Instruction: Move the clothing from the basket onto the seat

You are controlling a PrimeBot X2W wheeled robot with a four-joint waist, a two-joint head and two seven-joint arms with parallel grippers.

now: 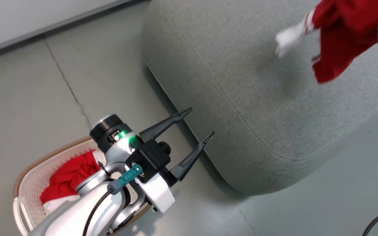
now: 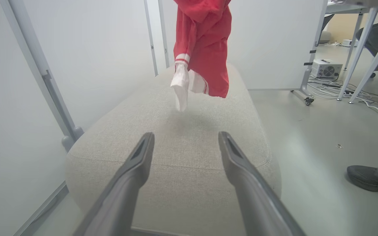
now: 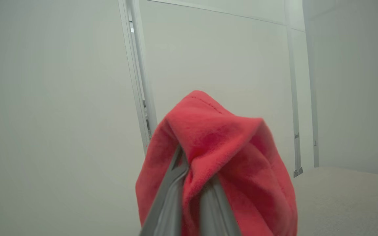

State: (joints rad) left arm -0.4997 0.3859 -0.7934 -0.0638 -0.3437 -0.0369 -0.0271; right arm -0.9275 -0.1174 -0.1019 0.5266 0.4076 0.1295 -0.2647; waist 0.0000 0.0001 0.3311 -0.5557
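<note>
Two red garments in play. Seat (image 1: pixel 241 98): grey sofa, largest item. Basket (image 1: pixel 34 183) on floor near seat's corner, one garment (image 1: pixel 67 177) inside, partly under left arm. Second garment (image 1: pixel 343 36) hangs above seat, not touching cushion, pinched in closed right tool (image 3: pixel 192 196). Left tool (image 1: pixel 200 122) spread wide, empty, near seat edge. Step judged: carry-over, release pending. Next move likely needs: lower cloth onto cushion, part jaws, then fetch basket piece.
</note>
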